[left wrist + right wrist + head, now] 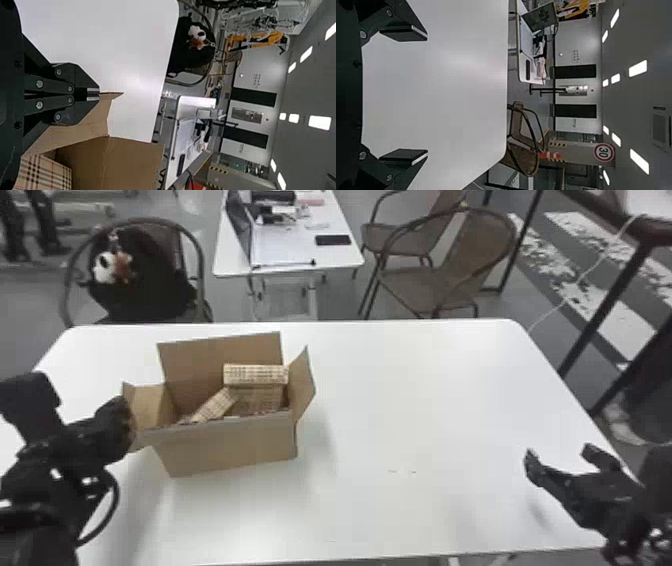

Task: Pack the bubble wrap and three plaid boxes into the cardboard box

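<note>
The cardboard box (232, 446) stands open on the left half of the table, flaps spread. Inside, one plaid box (256, 375) lies level at the back right, another plaid box (257, 397) is just below it, and a third plaid box (215, 405) leans at a slant to their left. My left gripper (131, 424) is at the carton's left side flap; in the left wrist view the left gripper (93, 94) is shut on that flap (104, 113), with a plaid box (43, 174) nearby. Over the table's right side, my right gripper (560, 457) is open; the right wrist view shows the right gripper (427, 96) holding nothing.
The white table (425, 400) extends right of the carton. Beyond its far edge are a chair with a black bag (145, 285), a smaller table (287, 247) with a laptop, and wicker chairs (440, 275).
</note>
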Controlling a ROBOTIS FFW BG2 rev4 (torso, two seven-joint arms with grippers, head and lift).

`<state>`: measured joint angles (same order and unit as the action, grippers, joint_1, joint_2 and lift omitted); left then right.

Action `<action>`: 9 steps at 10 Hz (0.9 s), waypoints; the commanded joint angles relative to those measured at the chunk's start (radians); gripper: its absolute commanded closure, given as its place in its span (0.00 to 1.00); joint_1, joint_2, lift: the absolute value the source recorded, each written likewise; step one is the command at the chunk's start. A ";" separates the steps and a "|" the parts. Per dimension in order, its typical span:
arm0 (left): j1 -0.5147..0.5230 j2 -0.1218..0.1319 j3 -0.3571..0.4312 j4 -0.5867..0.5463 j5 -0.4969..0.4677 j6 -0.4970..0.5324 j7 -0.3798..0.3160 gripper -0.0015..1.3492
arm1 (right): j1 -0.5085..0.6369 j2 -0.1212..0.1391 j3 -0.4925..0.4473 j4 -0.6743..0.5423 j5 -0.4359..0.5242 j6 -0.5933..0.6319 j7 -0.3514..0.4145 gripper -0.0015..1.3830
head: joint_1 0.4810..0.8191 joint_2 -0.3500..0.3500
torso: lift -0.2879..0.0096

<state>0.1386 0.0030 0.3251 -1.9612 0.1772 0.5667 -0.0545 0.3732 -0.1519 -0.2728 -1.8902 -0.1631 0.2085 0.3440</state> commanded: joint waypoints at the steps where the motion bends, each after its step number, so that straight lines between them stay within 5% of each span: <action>1: -0.016 -0.006 0.057 0.035 0.001 -0.071 0.047 0.90 | -0.003 0.000 0.006 0.000 0.005 0.003 0.003 0.18 | 0.63 0.54 | 0.52; 6: 0.127 -0.006 0.107 0.033 0.180 -0.419 0.364 0.90 | -0.002 0.000 0.015 -0.006 0.016 0.003 0.003 0.18 | 0.63 0.78 | 0.52; 9: 0.259 -0.006 -0.029 0.018 0.200 -0.597 0.447 0.90 | 0.003 0.000 0.018 -0.012 0.025 0.008 0.007 0.18 | 0.63 0.82 | 0.52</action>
<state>0.3678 0.0031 0.3289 -1.9376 0.3791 0.0029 0.3956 0.3755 -0.1519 -0.2559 -1.9013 -0.1408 0.2140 0.3516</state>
